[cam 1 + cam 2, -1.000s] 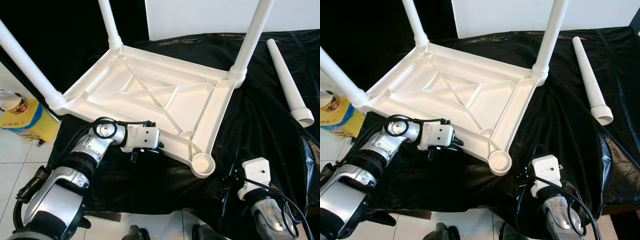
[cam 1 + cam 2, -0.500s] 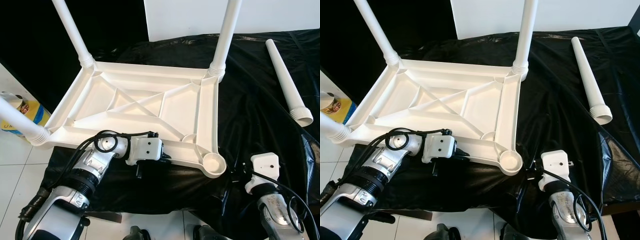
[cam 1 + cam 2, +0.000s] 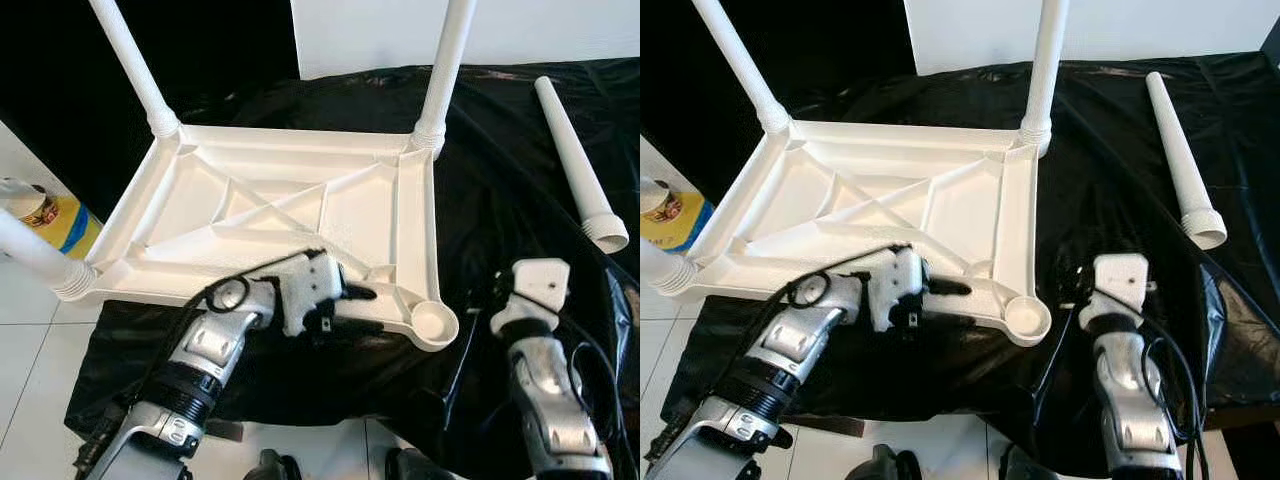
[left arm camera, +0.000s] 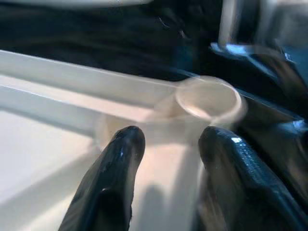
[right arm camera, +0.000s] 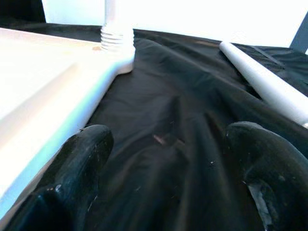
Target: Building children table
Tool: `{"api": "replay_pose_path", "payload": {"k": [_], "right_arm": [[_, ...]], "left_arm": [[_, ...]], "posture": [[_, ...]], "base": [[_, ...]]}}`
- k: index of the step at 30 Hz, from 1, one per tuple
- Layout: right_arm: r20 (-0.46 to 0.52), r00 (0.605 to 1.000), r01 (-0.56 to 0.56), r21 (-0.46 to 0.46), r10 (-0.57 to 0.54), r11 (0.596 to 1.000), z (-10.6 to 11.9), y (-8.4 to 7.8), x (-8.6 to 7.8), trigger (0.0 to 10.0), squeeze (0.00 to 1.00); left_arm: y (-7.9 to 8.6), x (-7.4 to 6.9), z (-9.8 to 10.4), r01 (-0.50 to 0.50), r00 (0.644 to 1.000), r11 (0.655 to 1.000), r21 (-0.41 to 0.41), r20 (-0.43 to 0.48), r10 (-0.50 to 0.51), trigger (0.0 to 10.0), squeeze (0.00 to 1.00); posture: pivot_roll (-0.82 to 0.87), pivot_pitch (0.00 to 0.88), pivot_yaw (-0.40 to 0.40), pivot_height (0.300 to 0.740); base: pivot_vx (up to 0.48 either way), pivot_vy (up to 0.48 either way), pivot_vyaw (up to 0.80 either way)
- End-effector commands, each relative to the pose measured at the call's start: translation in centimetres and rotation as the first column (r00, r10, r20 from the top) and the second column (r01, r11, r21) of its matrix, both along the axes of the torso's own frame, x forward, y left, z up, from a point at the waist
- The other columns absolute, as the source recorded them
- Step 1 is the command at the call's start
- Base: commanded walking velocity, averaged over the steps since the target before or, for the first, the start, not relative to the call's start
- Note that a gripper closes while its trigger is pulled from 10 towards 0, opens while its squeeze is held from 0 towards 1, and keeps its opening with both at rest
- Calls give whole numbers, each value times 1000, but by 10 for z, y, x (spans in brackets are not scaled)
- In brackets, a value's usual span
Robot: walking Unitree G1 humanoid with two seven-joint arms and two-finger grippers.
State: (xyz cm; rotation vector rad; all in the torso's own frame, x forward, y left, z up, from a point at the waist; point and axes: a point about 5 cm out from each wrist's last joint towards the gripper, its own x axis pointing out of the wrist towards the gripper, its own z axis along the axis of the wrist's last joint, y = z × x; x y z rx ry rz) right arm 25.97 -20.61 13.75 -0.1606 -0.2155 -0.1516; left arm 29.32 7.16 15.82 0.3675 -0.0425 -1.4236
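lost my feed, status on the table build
Left gripper open at table edge near empty socket. Right gripper open over cloth. Loose leg lying apart.

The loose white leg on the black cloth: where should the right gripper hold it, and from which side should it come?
Probably the middle of the loose leg, from above. It lies flat on the black cloth, thin end far, wide threaded end near, so the round shaft is free on both sides. The open right gripper hovers nearby.
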Motion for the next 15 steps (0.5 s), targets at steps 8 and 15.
{"api": "replay_pose_path", "payload": {"k": [8,15], "right_arm": [[-10,992,127,52,-126,991,0,-21,20,10000,0],[7,980,198,79,-199,977,6,-37,35,10000,0]], "left_arm": [[10,13,34,-253,961,937,-242,52,272,10000,0],[13,10,47,-358,915,865,-351,50,400,10000,0]], "posture": [[-60,122,54,740],[-43,132,65,740]], "base": [[0,0,0],[0,0,0]]}}
